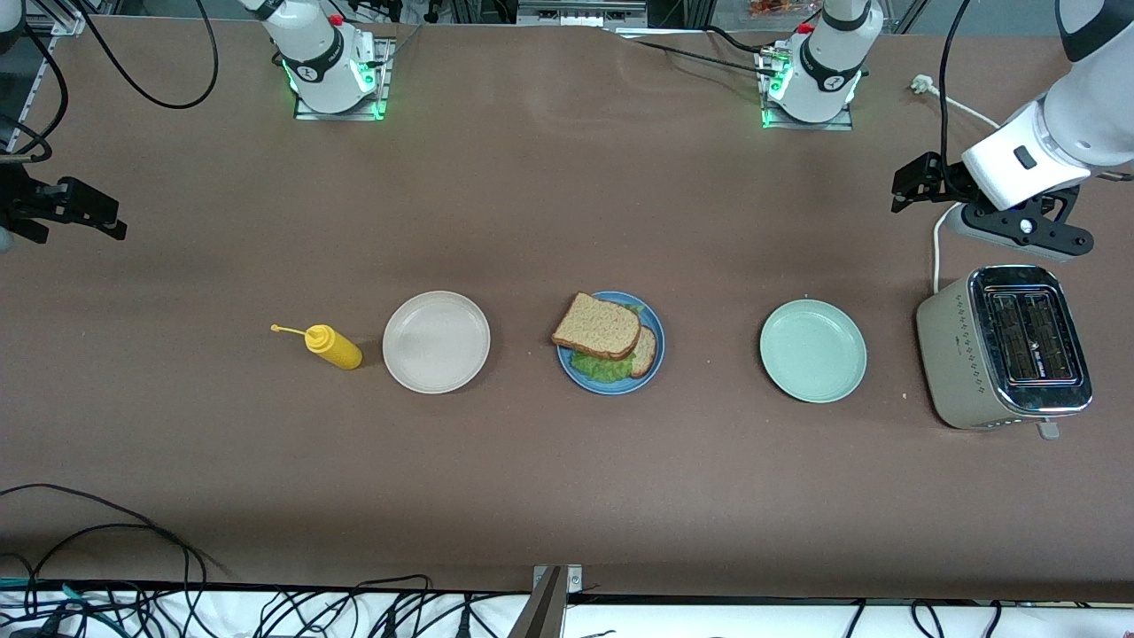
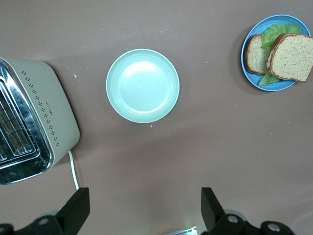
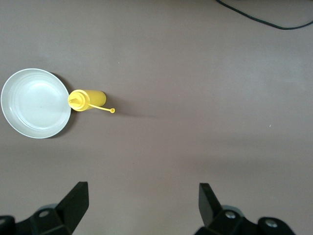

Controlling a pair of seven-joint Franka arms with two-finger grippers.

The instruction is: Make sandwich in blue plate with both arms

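Note:
The blue plate (image 1: 657, 330) sits mid-table. On it the sandwich is stacked: a top bread slice (image 1: 598, 324) lies skewed over a green lettuce leaf (image 1: 601, 366) and a lower bread slice (image 1: 645, 352). The left wrist view shows the plate (image 2: 279, 87), both slices (image 2: 292, 57) and the lettuce (image 2: 274, 32). My left gripper (image 1: 905, 186) hangs open and empty over the table at the left arm's end, by the toaster; its jaws (image 2: 144, 210) stand wide apart. My right gripper (image 1: 111, 221) hangs open and empty (image 3: 143, 203) over the right arm's end.
An empty beige plate (image 1: 436, 341) and a yellow mustard bottle (image 1: 333, 346) lie toward the right arm's end. An empty mint-green plate (image 1: 812, 350) and a beige toaster (image 1: 1005, 346) with its white cord (image 1: 935, 248) lie toward the left arm's end.

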